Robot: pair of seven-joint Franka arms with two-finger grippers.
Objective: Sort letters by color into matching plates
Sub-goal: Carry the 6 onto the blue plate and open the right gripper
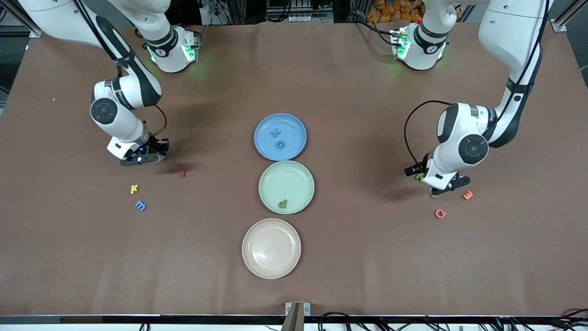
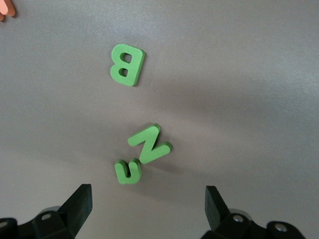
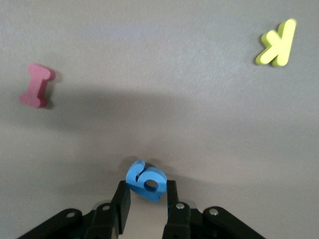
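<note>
Sitting pinched between right gripper fingers: blue letter.

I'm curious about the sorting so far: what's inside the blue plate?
Two blue letters lie inside the blue plate, side by side near its middle. Nothing covers them; the rest of the plate is bare.

Brown table cover w/ metal rail along front edge, bracket at mid-rail. Black cables near rail. Orange objs at top edge.
</note>
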